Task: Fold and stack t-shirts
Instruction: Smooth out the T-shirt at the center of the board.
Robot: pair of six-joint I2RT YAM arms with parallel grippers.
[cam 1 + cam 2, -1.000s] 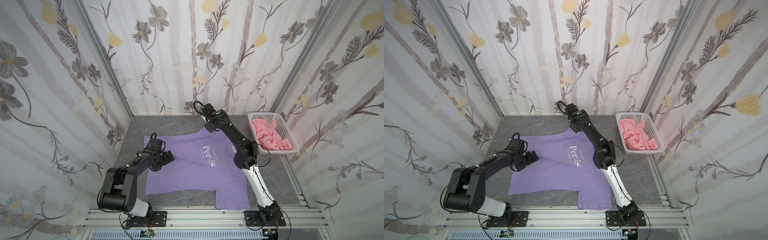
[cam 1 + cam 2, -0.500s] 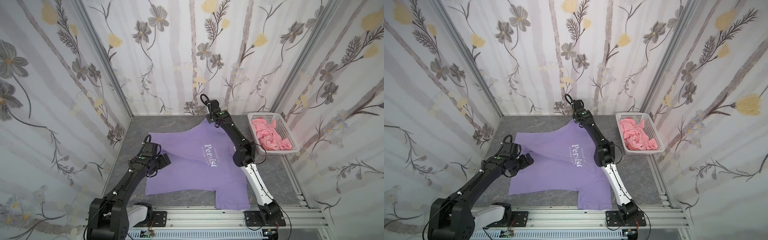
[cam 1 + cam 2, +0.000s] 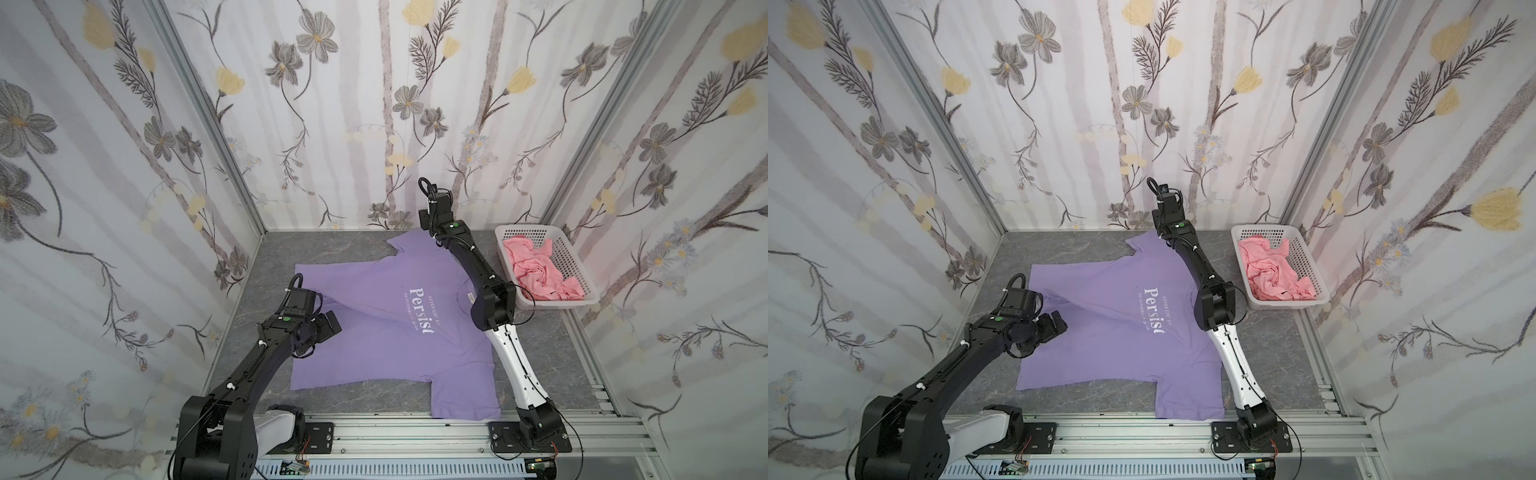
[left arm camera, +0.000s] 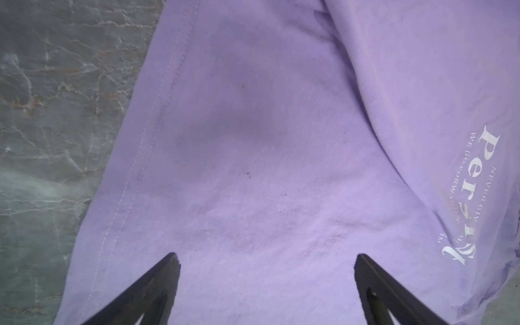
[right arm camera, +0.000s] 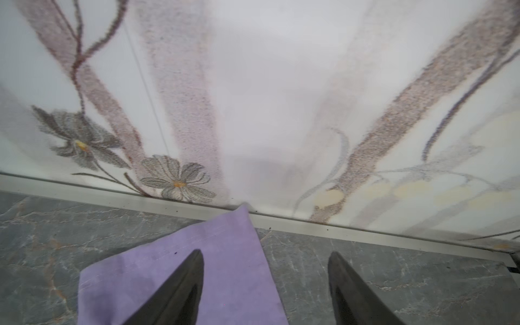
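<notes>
The lavender t-shirt [image 3: 374,332] [image 3: 1100,332] with white "Persist" lettering lies spread flat on the grey table, one sleeve reaching to the back wall. My left gripper [image 4: 266,257] [image 3: 331,326] stands open just above the shirt's hem side [image 4: 253,140], with nothing between its fingers. My right gripper [image 5: 264,253] is open at the back wall, one finger [image 5: 183,281] over the far sleeve [image 5: 225,253], the other over bare table. In both top views its fingers are hidden behind the wrist [image 3: 436,212]. The salmon-pink garment [image 3: 536,270] [image 3: 1271,274] lies crumpled in the basket.
A white plastic basket [image 3: 579,266] [image 3: 1313,270] stands at the back right of the table. Flowered walls close in the table on three sides; the back wall's rail [image 5: 337,225] is right in front of the right gripper. Bare grey table [image 3: 552,357] lies right of the shirt.
My right gripper carried the far sleeve out to the back wall and opened, leaving it flat there. My left arm drew back a little toward the front left, still open.
</notes>
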